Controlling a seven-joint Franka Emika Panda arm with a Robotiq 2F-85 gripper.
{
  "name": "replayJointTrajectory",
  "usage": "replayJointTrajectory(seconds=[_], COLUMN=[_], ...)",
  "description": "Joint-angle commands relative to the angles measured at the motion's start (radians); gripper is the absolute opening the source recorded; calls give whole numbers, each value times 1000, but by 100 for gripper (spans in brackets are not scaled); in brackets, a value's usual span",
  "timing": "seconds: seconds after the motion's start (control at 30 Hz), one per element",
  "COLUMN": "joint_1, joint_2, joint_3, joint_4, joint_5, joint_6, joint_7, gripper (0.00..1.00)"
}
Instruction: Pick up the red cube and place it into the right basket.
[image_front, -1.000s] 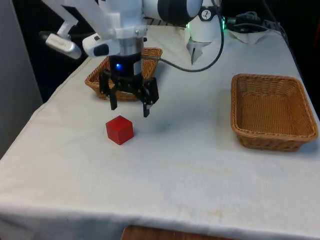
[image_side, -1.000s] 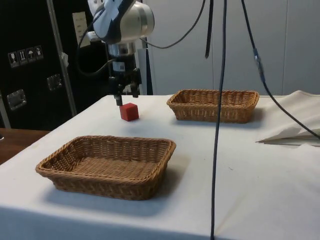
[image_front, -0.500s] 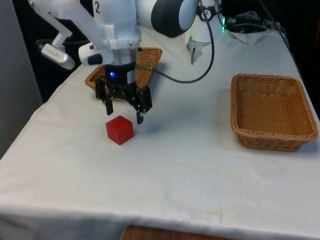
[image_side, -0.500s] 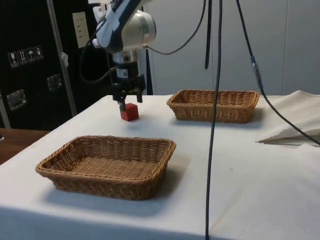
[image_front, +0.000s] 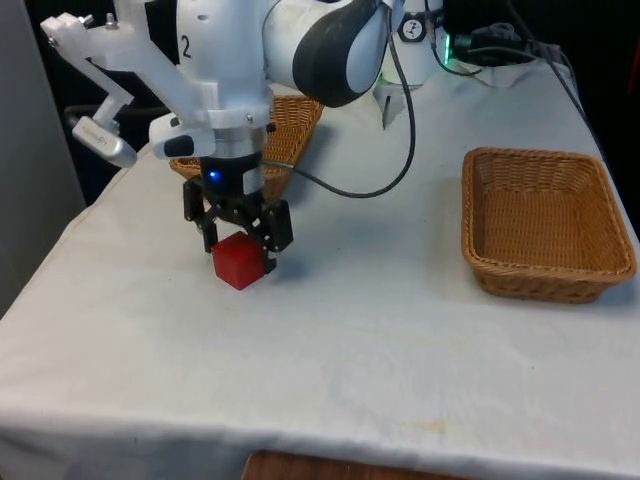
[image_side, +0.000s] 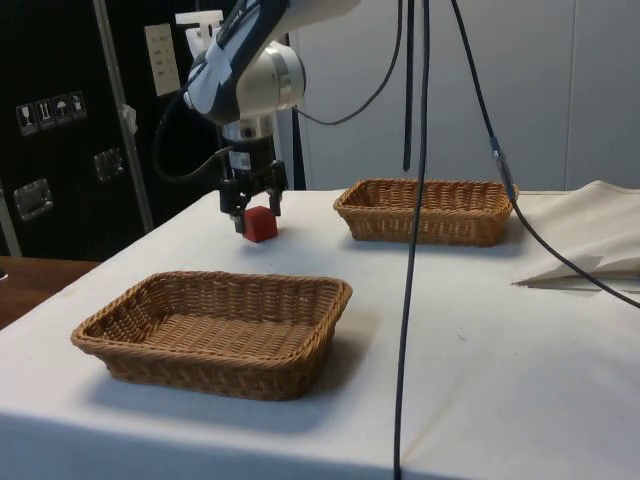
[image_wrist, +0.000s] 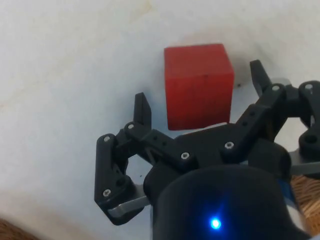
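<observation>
Looking across the table (image_front: 380, 330), you see the gripper (image_front: 237, 238) lowered over the red cube (image_front: 240, 262), which sits on the white cloth toward the front view's left. The jaws stand wide open, one finger on each side of the cube, and in the wrist view there is a gap between each finger (image_wrist: 142, 111) and the cube's faces (image_wrist: 198, 85), so you have nothing gripped yet. In the side view the gripper (image_side: 254, 202) hangs just above and around the cube (image_side: 262, 224), with the cube resting flat on the table. One wicker basket (image_front: 545, 220) lies well apart at the front view's right, with nothing in it. Another wicker basket (image_front: 295, 118) sits behind the arm, partly hidden by it.
</observation>
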Motion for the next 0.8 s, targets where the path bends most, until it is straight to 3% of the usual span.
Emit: replayJointTrajectory(seconds=[0.0, 0.03, 0.07, 0.17, 0.2, 0.23, 0.33, 0.37, 0.4, 0.47, 0.77], joint_1=[-10, -2, -13, -17, -18, -20, -22, -16, -23, -24, -21], joint_2=[8, 4, 15, 23, 24, 27, 28, 22, 29, 30, 25], joint_3=[0, -2, -5, -10, -10, -11, -11, -13, -11, -12, -20], joint_4=[18, 7, 29, 41, 44, 48, 52, 40, 53, 55, 54], joint_5=[0, 0, 1, 3, 3, 3, 3, 3, 2, 2, 1], joint_6=[-18, -4, -25, -31, -32, -34, -35, -22, -35, -35, -43], joint_7=[6, 2, 10, 15, 16, 18, 21, 16, 22, 23, 25], gripper=[100, 100, 100, 97, 89, 69, 35, 24, 24, 4, 3])
